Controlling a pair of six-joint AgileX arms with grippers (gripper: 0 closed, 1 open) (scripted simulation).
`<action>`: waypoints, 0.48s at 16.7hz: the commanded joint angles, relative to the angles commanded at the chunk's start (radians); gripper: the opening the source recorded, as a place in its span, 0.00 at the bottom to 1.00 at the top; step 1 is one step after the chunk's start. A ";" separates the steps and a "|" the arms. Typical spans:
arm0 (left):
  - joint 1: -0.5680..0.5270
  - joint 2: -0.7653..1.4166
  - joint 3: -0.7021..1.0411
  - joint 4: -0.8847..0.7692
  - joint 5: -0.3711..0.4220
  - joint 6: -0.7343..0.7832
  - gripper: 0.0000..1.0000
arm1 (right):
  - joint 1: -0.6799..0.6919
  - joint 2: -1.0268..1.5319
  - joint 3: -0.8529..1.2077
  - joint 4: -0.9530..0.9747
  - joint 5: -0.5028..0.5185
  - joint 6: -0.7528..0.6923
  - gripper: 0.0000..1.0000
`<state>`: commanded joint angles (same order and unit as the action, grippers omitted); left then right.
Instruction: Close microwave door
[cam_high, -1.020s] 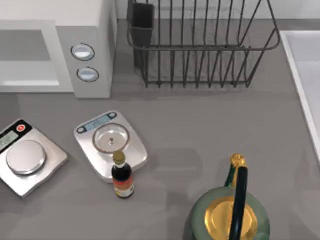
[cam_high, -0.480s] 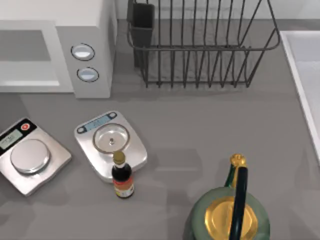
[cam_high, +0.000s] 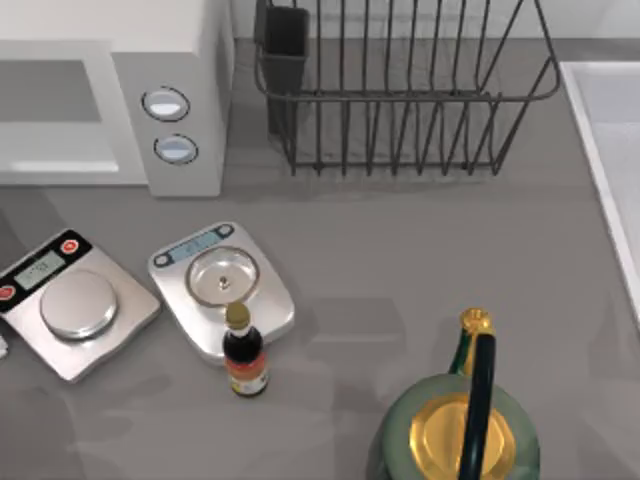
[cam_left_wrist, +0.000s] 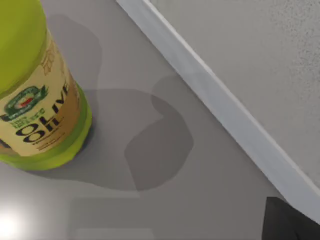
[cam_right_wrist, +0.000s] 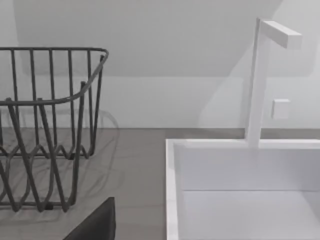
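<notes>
- Plainly, the microwave (cam_high: 170, 100) stands at the far left of the worktop (cam_high: 420, 250), its grey cavity uncovered and facing the near side, with two round dials one above the other on the panel to the cavity's right.
- The door (cam_left_wrist: 210, 100) appears in the left wrist view as a white slab-like edge running slantwise over the worktop, near a green olive oil bottle (cam_left_wrist: 35, 90) but apart from it.
- The left gripper (cam_left_wrist: 292, 220) is a dark corner at the edge of its own wrist view, close to that white edge; whether it is open or closed cannot be told.
- The right gripper (cam_right_wrist: 95, 222) is a dark wedge low in its own wrist view, over the worktop between the dish rack (cam_right_wrist: 45, 125) and the sink (cam_right_wrist: 172, 190); its state cannot be told either.
- A white tap (cam_right_wrist: 260, 80) rises at the sink's far rim.
- Near the microwave lie two silver scales: one with red buttons (cam_high: 75, 305) at the left edge, and a second (cam_high: 222, 278) just to its right.
- A small dark bottle (cam_high: 244, 352) stands upright at the second scale's near edge.
- A green and gold kettle (cam_high: 460, 430) sits at the near right, well apart from the microwave.
- The rack takes up the far middle, just right of the microwave.
</notes>
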<state>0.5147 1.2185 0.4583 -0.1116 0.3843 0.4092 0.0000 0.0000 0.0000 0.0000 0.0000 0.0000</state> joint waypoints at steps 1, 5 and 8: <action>-0.027 -0.026 -0.024 0.008 -0.024 -0.027 0.00 | 0.000 0.000 0.000 0.000 0.000 0.000 1.00; -0.051 -0.049 -0.046 0.020 -0.044 -0.049 0.00 | 0.000 0.000 0.000 0.000 0.000 0.000 1.00; -0.056 -0.048 -0.026 0.020 -0.067 -0.062 0.00 | 0.000 0.000 0.000 0.000 0.000 0.000 1.00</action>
<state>0.4587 1.1709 0.4322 -0.0911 0.3173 0.3469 0.0000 0.0000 0.0000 0.0000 0.0000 0.0000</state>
